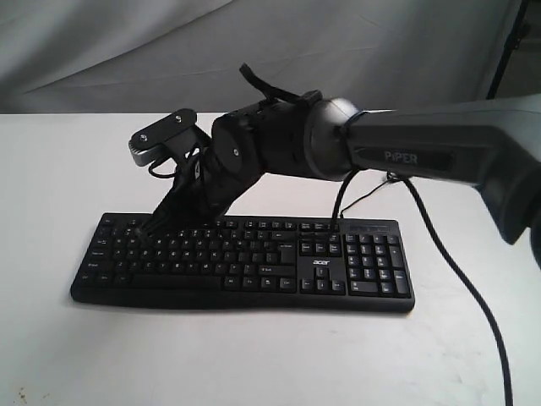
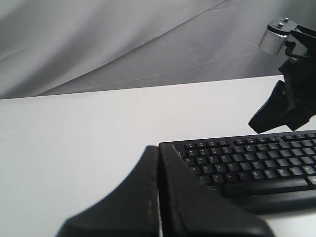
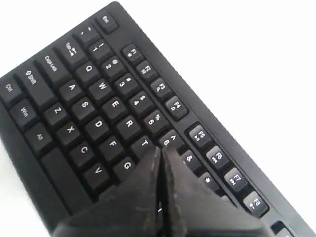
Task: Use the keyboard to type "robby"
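Observation:
The black keyboard (image 1: 254, 262) with the white acer logo lies across the white table. My right arm reaches over from the right, and its gripper (image 1: 145, 227) points down at the left part of the key field. In the right wrist view that gripper (image 3: 160, 149) is shut with nothing in it, its tips just beside the T key (image 3: 144, 143) and below the 6 key (image 3: 169, 139). Whether they touch a key I cannot tell. My left gripper (image 2: 159, 148) is shut and empty, held up beside the keyboard's (image 2: 247, 165) left end; the right gripper (image 2: 276, 111) shows beyond it.
A white table (image 1: 254, 355) carries the keyboard, backed by a grey cloth (image 1: 127, 51). Thin black cables (image 1: 456, 279) run from the right arm and behind the number pad across the table's right side.

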`<state>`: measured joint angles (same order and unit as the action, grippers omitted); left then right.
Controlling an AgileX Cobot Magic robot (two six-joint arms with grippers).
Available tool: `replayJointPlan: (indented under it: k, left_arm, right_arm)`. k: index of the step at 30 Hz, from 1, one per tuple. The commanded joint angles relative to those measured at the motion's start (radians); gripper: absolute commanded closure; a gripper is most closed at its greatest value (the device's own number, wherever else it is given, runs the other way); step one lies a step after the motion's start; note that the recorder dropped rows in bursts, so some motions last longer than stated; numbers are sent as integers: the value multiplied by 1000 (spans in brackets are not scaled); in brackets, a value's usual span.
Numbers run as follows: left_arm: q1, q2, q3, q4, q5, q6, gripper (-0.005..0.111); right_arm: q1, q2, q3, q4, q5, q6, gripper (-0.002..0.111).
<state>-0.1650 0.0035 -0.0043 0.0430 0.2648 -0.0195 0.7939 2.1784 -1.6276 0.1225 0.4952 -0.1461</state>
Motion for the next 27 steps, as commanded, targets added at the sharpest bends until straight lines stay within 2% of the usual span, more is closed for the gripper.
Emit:
replayJointPlan:
  k: [1, 6, 27]
  left_arm:
    - [-6, -3, 4, 5, -7, -3, 107]
    - [-6, -3, 4, 5, -7, -3, 107]
    - [-6, -3, 4, 5, -7, -3, 107]
  right_arm:
    - [-6, 22, -21, -25, 16, -3, 108]
    - [-6, 63, -21, -25, -43, -3, 108]
    - [-6, 98, -21, -1, -54, -2, 108]
